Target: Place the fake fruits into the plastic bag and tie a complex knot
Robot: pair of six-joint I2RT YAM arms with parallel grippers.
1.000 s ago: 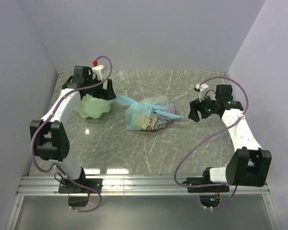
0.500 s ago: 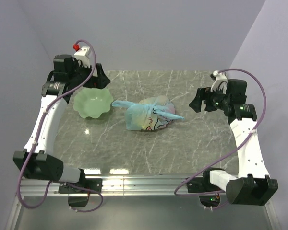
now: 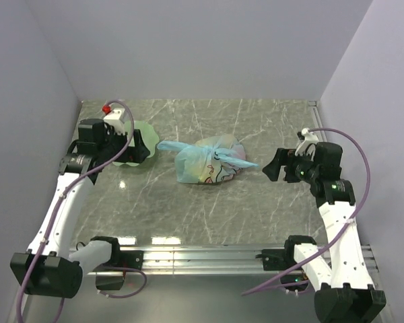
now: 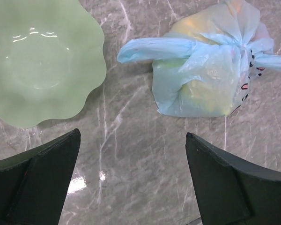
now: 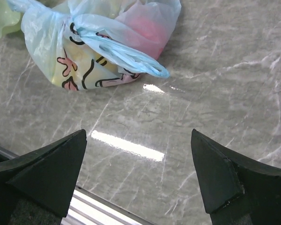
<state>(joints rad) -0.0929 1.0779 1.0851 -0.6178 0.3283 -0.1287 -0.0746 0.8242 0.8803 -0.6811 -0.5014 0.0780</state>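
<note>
The light-blue plastic bag [image 3: 207,161] lies knotted on the marble table's middle, its two handle ends sticking out left and right. The fake fruits [image 4: 202,96] show through its film as yellow and pink patches. In the left wrist view the bag [image 4: 206,70] is at upper right; in the right wrist view the bag [image 5: 98,42] is at upper left. My left gripper [image 3: 136,149] hangs open left of the bag, over the dish's edge, with nothing between its fingers [image 4: 132,133]. To the bag's right, my right gripper [image 3: 271,166] is open and empty [image 5: 138,131], apart from the bag.
A pale green wavy-edged dish [image 3: 143,134] sits left of the bag, partly hidden by my left wrist; it appears empty [image 4: 37,56]. A metal rail [image 3: 202,256] runs along the table's near edge. Walls close in the left, back and right sides.
Both arms have drawn back toward the near edge. The left gripper came up from the far left corner over the dish. The right gripper's jaws spread wider. The bag has not moved.
</note>
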